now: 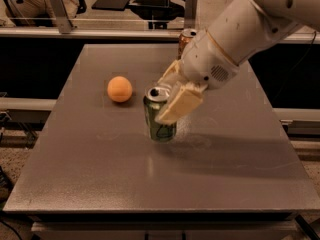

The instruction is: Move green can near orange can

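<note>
— How should that carry have been done?
— The cream two-finger pincer (169,101) was clamped across the top of the small dark-green aluminium can (160,127), mid-way along the flat grey desk (100,164). I'd have kept it upright and low, then stopped just beside the orange-brown aluminium can (187,35) at the far edge without knocking it.
— Any brand?
— Pale markings only; nothing was legible.

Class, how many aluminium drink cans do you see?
2: dark-green aluminium can at centre, clasped by the gripper; orange-brown aluminium can at the far edge, partly hidden behind the arm.
</note>
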Available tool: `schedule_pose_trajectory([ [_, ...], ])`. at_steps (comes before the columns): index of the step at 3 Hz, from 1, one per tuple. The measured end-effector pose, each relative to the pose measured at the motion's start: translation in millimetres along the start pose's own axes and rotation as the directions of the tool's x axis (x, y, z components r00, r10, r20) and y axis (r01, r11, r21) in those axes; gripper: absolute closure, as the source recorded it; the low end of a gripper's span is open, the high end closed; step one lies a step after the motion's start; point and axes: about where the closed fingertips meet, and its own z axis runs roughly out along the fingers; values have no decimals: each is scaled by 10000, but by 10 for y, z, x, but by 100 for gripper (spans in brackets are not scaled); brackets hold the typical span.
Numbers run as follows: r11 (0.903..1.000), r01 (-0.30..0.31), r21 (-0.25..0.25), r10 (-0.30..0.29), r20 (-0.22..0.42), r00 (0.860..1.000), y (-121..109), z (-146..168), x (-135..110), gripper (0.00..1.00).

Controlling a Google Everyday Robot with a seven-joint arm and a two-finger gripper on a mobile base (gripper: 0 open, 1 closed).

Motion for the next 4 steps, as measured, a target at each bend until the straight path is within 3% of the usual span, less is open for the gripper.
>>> schedule_pose_trajectory([
  [1, 9904, -1128, 802, 1125, 80, 9936, -581, -331, 258, 100],
  [2, 9638, -2113, 1628, 2105, 224, 9773, -1137, -627, 556, 100],
  [3, 9217, -3136, 2283, 3097, 537, 9493, -1540, -793, 924, 100],
  [4, 8815, -3671, 2970, 3599, 808, 9295, -1807, -885, 1237, 100],
])
